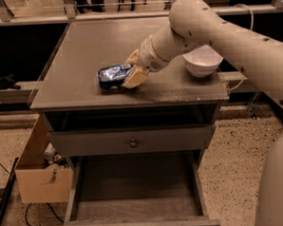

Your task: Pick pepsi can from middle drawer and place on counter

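The pepsi can [112, 76], blue and dented, lies on its side on the grey counter [81, 51], near the front edge and left of centre. My gripper [132, 68] reaches in from the right and is opening at the can's right end, one tan finger [136, 77] in front of it and one behind. The can rests on the counter. The middle drawer [137, 208] stands pulled out low in the cabinet, and its floor shows nothing in it.
A white bowl [203, 60] sits on the counter's right side, just behind my arm. A closed drawer front with a round knob [133, 143] is above the open drawer. A cardboard box [38, 179] and cables lie on the floor at left.
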